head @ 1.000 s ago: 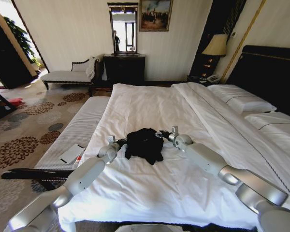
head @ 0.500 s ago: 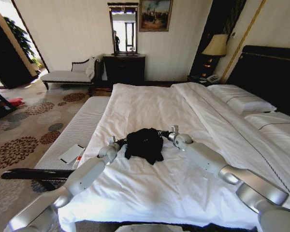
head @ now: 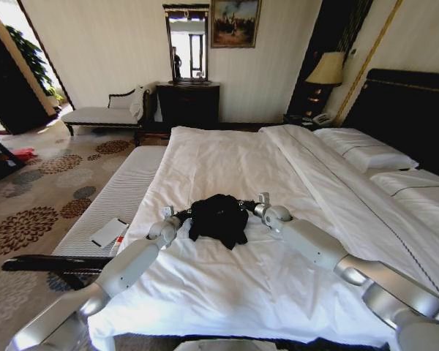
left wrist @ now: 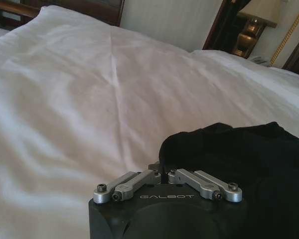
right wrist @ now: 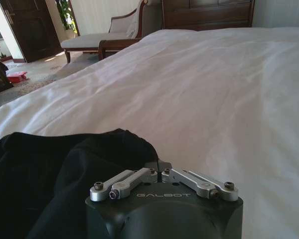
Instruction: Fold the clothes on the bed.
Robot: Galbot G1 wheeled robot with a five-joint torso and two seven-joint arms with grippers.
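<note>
The black top (head: 219,216) lies bunched in a dark heap on the white bed (head: 227,161), near the foot end and about midway across it, well apart from the pillows (head: 366,150) and the dark headboard (head: 413,110) on the right.

The left gripper (head: 181,216) sits low on the duvet at the top's left edge. In the left wrist view its fingers (left wrist: 159,167) are drawn together and pinch a fold of the top (left wrist: 239,164), the cloth rising in a small hump just beyond the tips. The white sheet (left wrist: 89,99) stretches away beyond it, lightly creased.

The right gripper (head: 246,204) lies at the top's right edge, opposite the left one, with the heap between the two. In the right wrist view its fingers (right wrist: 158,165) are likewise closed, gripping a hem of the black cloth (right wrist: 50,174), which curls up over them.

Both arms reach forward from the near corners of the head view, the forearms resting close over the duvet.

Beside the bed on the left runs a narrow white bench (head: 113,201) with a small flat white object (head: 108,232) lying on it. Past it the patterned carpet (head: 36,197) spreads toward a chaise (head: 106,113) by the far wall.
</note>
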